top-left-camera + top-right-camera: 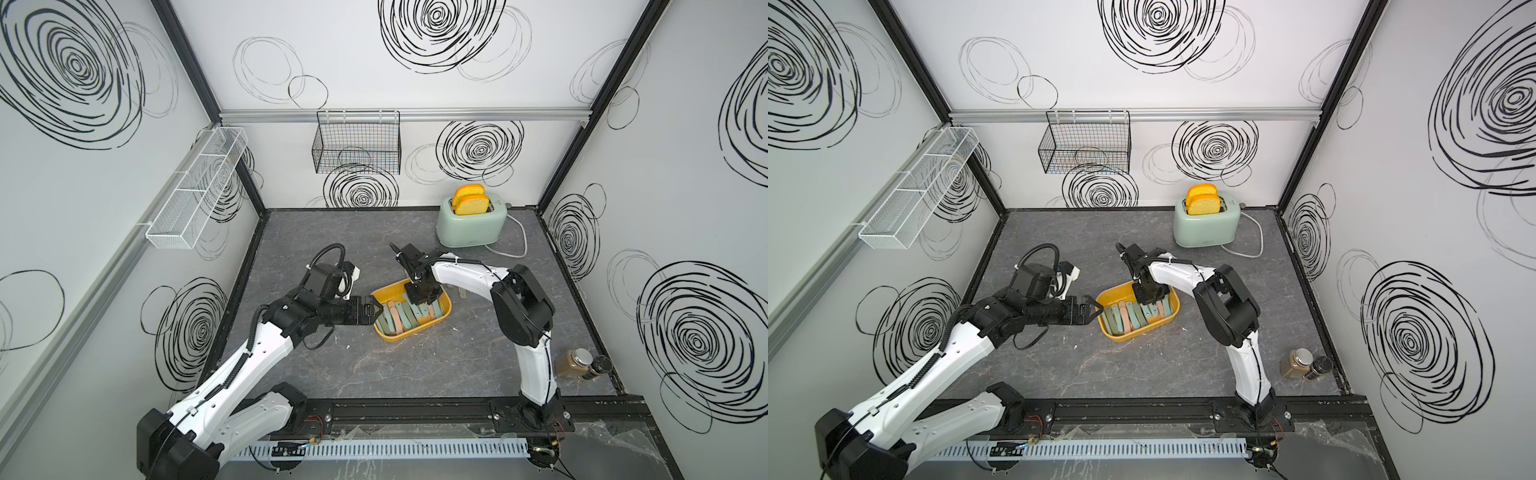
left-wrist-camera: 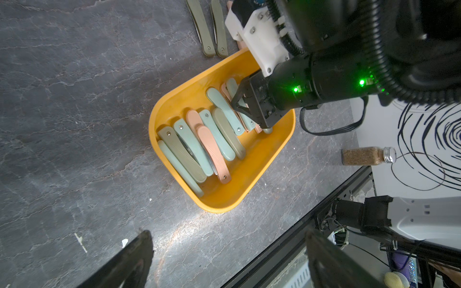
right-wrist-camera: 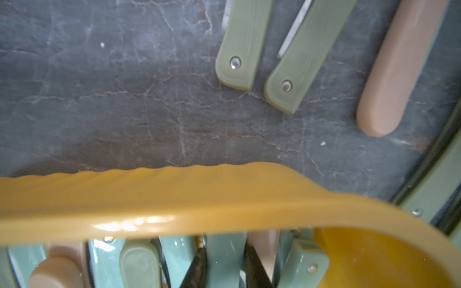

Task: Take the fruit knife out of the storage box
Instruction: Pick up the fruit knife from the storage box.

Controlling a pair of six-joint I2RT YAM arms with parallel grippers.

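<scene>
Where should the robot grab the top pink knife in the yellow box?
I'd pinch the salmon-pink folded plastic fruit knife across its narrow middle, from straight above: it lies flat atop its neighbours, and the mustard-yellow plastic tub's walls block sideways approaches.

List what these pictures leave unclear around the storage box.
- Right gripper: whether it grips a knife; top views blocked by its own wrist, right wrist view blurred.
- Knives on the table: cut off by that view's edge.
- Storage box: its far corner hidden under the right arm in both top views.
</scene>
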